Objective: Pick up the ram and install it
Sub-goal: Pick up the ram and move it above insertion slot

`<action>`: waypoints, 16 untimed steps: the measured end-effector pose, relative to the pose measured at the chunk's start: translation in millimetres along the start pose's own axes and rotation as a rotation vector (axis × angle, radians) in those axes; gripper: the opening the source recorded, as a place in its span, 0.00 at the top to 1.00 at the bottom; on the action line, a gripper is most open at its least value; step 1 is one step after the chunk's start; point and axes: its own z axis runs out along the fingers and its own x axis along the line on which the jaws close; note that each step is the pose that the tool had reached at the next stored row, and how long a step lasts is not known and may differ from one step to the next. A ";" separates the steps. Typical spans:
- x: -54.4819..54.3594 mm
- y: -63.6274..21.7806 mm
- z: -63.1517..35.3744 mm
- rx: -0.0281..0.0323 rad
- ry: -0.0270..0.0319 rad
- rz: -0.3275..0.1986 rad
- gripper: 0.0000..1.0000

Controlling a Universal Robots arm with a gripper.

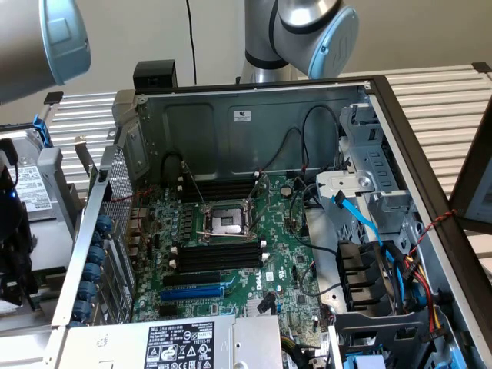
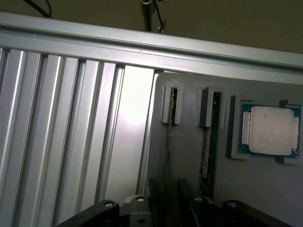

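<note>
Gripper (image 2: 171, 201), wrist view: jaws only partly open, nothing pinched between them. Two dark fingers (image 2: 156, 198) stand apart with a clear gap.

Position of the ram (image 2: 168, 151): on edge in a grey holder plate (image 2: 189, 156), seen edge-on as a thin line. One end sits in a raised grey clip (image 2: 165, 104). The other end runs toward the gap between the fingers of the gripper. Whether either finger touches it: cannot tell.

A second ram stick (image 2: 207, 151) stands just beside the first and parallel to it, in a clip of its own. Its dark green face is partly visible.

A processor chip (image 2: 272, 130), silver lid on a green board, lies flat in a framed pocket of the same plate. It is on the far side of the second ram stick from the ram. The plate rests on a ribbed aluminium tabletop (image 2: 71, 132).

Exterior view: an open computer case (image 1: 254, 115) lies on the ribbed tabletop (image 1: 438, 100), with the green motherboard (image 1: 296, 254) facing up.
- The processor socket (image 1: 228, 223) sits near the middle of the board.
- Black memory slots (image 1: 219, 254) lie in banks on both sides of the socket.
- A blue expansion slot (image 1: 192, 292) lies nearer the camera than the slots.
- A blue cable (image 1: 361, 223) runs down by the drive cage at the exterior view's right.
- The arm (image 1: 307, 31), grey with pale blue joint caps, stands behind the case. Another of its joints shows at the exterior view's upper left.
</note>
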 end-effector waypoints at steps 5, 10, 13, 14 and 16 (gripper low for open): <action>0.0 0.0 0.0 0.0000 0.0000 0.000 0.74; 0.0 0.0 0.0 0.0000 0.0000 0.000 0.81; 0.0 0.0 0.0 0.0000 0.0000 0.000 0.83; 0.0 0.0 0.0 0.0001 -0.0001 0.000 0.83; 0.0 0.0 0.0 0.0000 -0.0001 0.000 0.87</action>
